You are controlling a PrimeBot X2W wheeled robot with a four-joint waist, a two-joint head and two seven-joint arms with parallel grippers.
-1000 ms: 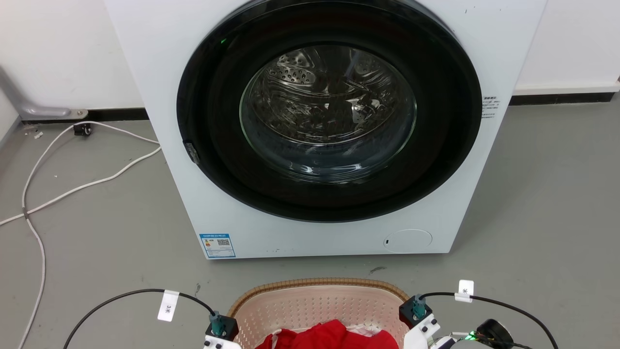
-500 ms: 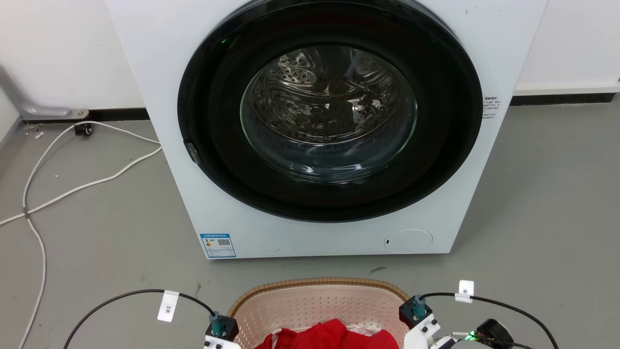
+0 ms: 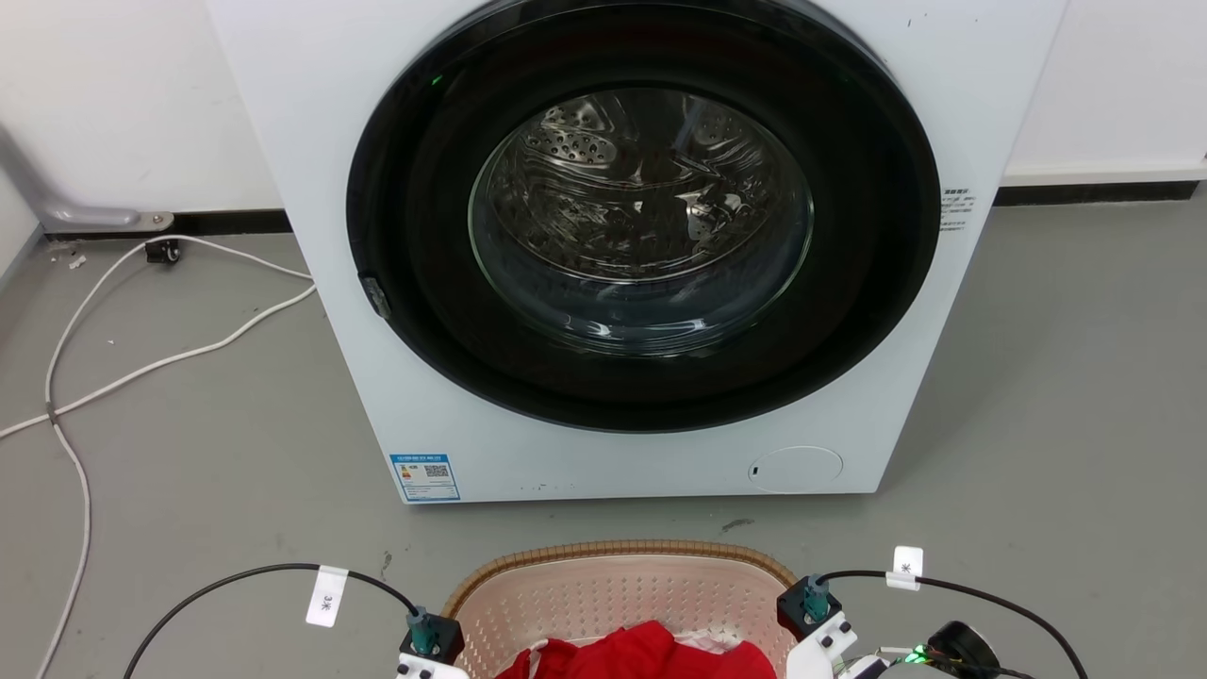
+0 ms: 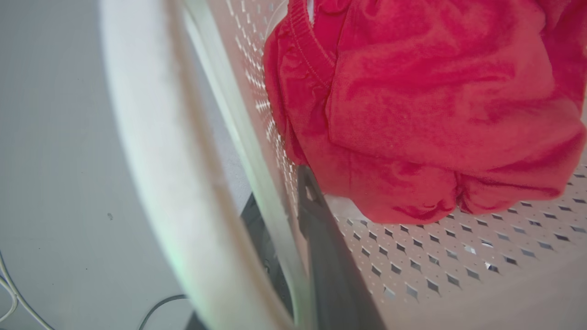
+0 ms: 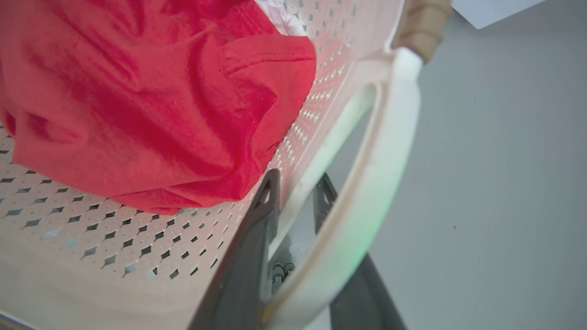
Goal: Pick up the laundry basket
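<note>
The laundry basket [image 3: 622, 585], pale pink and perforated with a brown woven rim, sits at the bottom of the head view in front of the washing machine. A red garment [image 3: 641, 655] lies inside it. In the left wrist view my left gripper [image 4: 279, 192] straddles the basket's side wall [image 4: 435, 256] beside the white handle [image 4: 151, 160]; one dark finger [image 4: 321, 247] is inside, the other outside. In the right wrist view my right gripper [image 5: 297, 181] clamps the opposite wall [image 5: 114, 229] by its white handle [image 5: 390, 151], one finger [image 5: 257, 229] inside and one through the handle opening.
A white front-loading washing machine [image 3: 641, 255] with its round dark door shut stands just beyond the basket. White cables [image 3: 141, 363] trail over the grey floor at the left. Black cables with white tags loop from both wrists at the bottom edge.
</note>
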